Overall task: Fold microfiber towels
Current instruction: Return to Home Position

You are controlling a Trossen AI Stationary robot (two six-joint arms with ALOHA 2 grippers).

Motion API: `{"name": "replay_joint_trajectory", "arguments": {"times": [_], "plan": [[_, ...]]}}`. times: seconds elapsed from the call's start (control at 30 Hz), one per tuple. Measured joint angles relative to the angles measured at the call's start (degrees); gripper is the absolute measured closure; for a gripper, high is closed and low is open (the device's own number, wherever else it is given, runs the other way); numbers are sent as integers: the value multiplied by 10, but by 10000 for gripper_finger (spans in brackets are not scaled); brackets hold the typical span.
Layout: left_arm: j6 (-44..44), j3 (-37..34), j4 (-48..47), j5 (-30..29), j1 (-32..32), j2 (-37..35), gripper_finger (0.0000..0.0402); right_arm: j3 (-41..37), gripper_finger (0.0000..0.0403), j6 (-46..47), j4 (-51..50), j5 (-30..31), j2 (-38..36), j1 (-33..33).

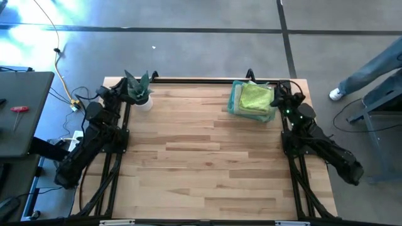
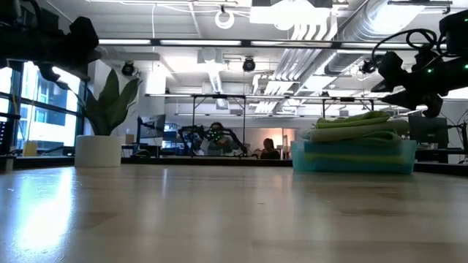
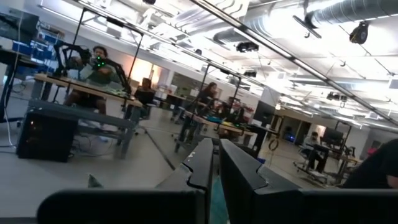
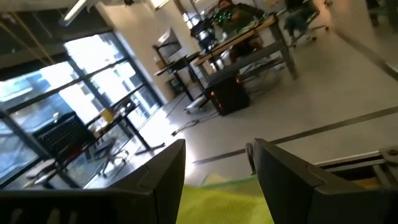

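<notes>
Bright ceiling lights (image 2: 292, 13) overhead, window (image 2: 25, 109) glare sheening the table (image 2: 44, 219)

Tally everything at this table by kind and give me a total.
Stack of folded towels: 1, lime green on top; the cloths inside cannot be counted.
Potted plant: 1
Grippers: 2, the left gripper by the plant, the right gripper by the stack.
Total: 4

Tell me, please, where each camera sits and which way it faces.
High view: overhead, straight down on the table; left arm and right arm flank it.
Low view: tabletop height, level toward the room; arms enter above.
Left wrist view: on that arm, facing the room; left tool foreground.
Right wrist view: facing the room over the lime towel; right tool open.
Shared: high and low views show the plant and towel stack.
</notes>
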Motion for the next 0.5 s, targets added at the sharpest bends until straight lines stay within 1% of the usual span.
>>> {"name": "replay_joint_trajectory", "arguments": {"times": [0.2, 0.5], "plan": [[0, 0, 0, -6, -8, 0, 382, 0, 221, 0, 0, 0, -20, -11], [0, 0, 0, -6, -6, 1, 382, 0, 221, 0, 0, 0, -22, -10]]}}
